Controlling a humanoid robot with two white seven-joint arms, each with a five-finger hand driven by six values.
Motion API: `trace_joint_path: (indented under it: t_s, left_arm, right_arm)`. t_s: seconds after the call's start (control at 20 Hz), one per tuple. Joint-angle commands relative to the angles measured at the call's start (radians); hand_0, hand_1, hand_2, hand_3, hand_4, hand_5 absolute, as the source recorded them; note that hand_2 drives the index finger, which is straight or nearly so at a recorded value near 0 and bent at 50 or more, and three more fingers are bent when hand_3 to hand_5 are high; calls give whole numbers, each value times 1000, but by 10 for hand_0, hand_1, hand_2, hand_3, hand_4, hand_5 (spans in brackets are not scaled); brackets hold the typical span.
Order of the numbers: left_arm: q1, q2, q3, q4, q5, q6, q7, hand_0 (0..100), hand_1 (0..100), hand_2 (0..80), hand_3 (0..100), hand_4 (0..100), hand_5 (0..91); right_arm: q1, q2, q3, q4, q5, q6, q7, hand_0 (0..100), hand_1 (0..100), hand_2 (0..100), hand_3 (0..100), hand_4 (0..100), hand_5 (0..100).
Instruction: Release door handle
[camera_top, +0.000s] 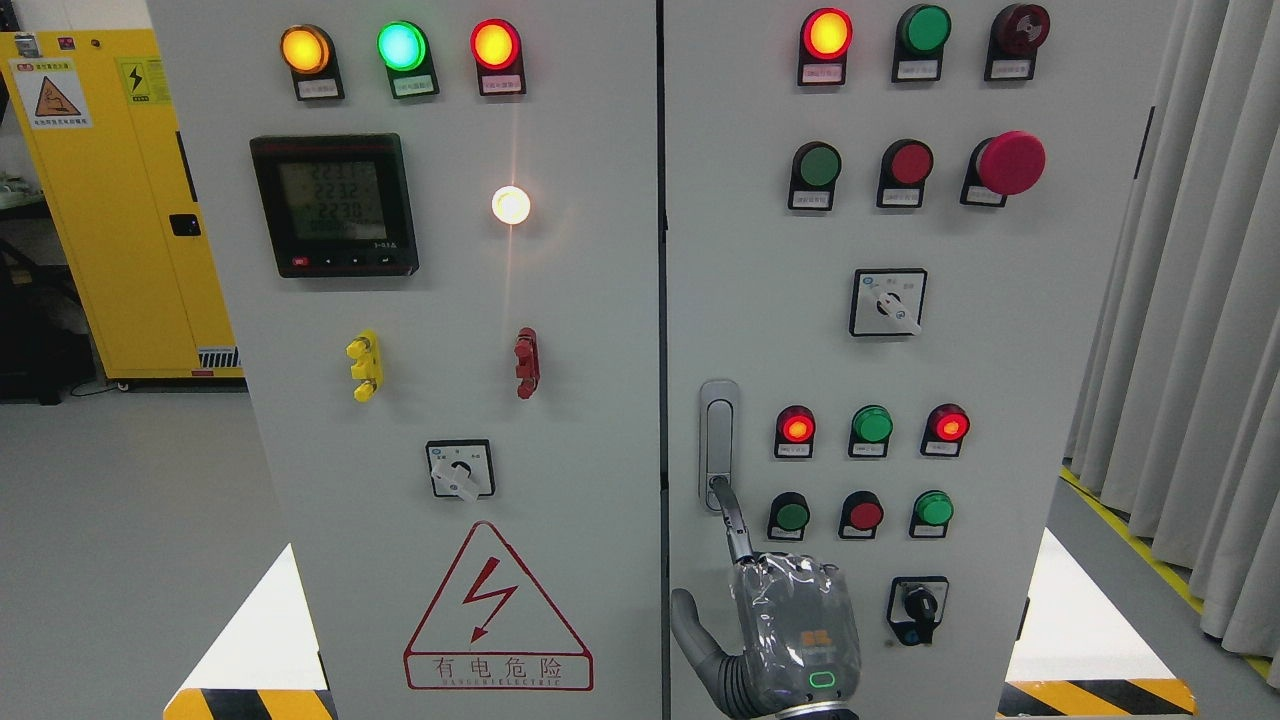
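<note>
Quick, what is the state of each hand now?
Right hand: one finger touches the door handle bottom; grasp cannot be told.
Left hand: not in view.

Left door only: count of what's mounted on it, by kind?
Indicator lamps: 4
Digital meter: 1
Terminal posts: 2 (one yellow, one red)
Selector switch: 1
Warning sign: 1
Total: 9

Grey upright door handle (718, 440), flush on the right cabinet door's left edge.
</note>
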Motion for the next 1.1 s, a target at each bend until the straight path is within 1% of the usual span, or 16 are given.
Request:
trace_joint_path:
  t_s: [0.0,0.3,0.4,1.05]
  left_arm:
    - [0,0,0,-12,0,0,0,120,556,0,0,0,0]
    - [0,0,0,-12,0,0,0,120,556,0,0,0,0]
    - [0,0,0,-12,0,0,0,120,556,0,0,0,0]
    - [0,0,0,-12,-2,0,0,120,556,0,0,0,0]
  right_arm:
    - [2,2,1,1,0,-1,4,503,385,0,1000,1000,1000]
    - [3,2,1,1,1,2,10,501,388,0,1000,1000,1000]
    - [3,0,3,1,0,15,14,500,389,0,1000,1000,1000]
    - [8,2,3,1,0,18,16,502,390,0,1000,1000,1000]
